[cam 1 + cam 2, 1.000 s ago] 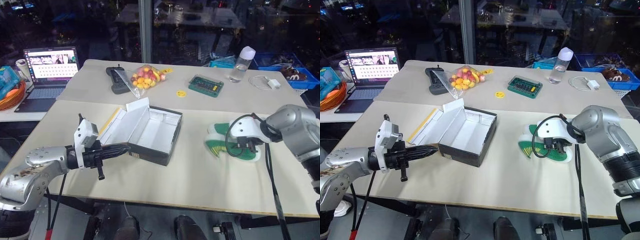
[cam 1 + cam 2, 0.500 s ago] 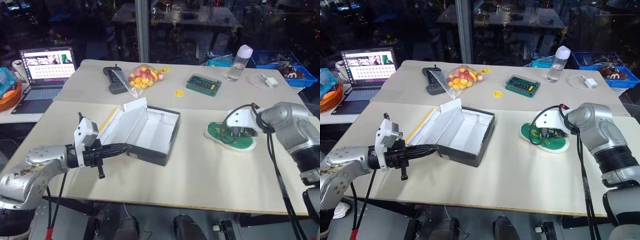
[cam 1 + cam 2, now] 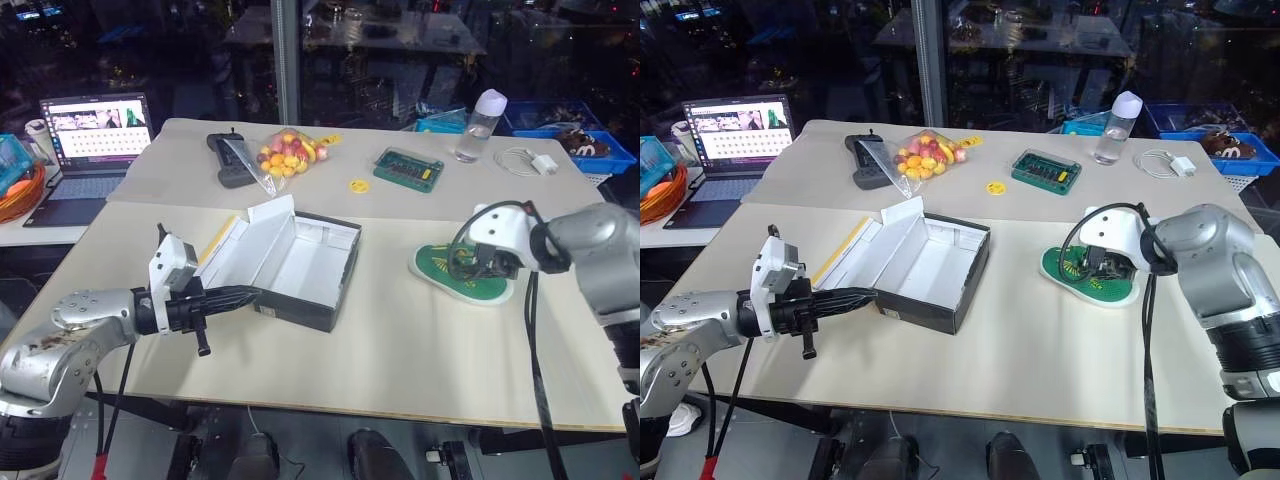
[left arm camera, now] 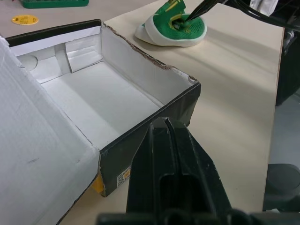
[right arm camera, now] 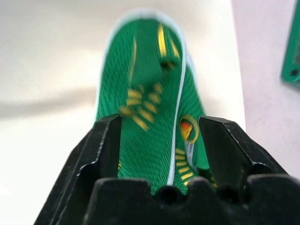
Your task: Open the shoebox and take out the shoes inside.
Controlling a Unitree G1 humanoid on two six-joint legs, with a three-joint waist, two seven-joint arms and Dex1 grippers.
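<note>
I see a pale bench [image 3: 400,350] in front of me, and a second one pushed up behind it. The room past them is dark, with glass and more desks far back.

On the back bench sit a bag of little fruits [image 3: 285,153], a black remote [image 3: 225,160], a small green case [image 3: 410,169], a yellow round sticker [image 3: 360,185], a clear bottle [image 3: 480,125] and a white charger [image 3: 535,163]. An open laptop [image 3: 95,140] stands on a side desk to my left, next to an orange basket [image 3: 20,185]. A blue tray [image 3: 585,150] is far on the right.

The shoebox [image 3: 300,265] is on the front bench, left of the middle. Its lid is thrown back and the white inside is bare. The shoes [image 3: 460,272] lie flat on the bench well to the right of the box, green with yellow marks.

My left gripper [image 3: 250,294] is shut tight, and its tip is right at the near corner of the box. I cannot tell if it touches.

My right gripper [image 5: 157,136] is part open, with one finger on each side of the green shoe below it. It holds nothing.

A second ago my right gripper was low on the shoes and they stood tipped up on their side. Now they lie flat, the gripper has come up off them and it has turned. My left gripper and the box have stayed put.
</note>
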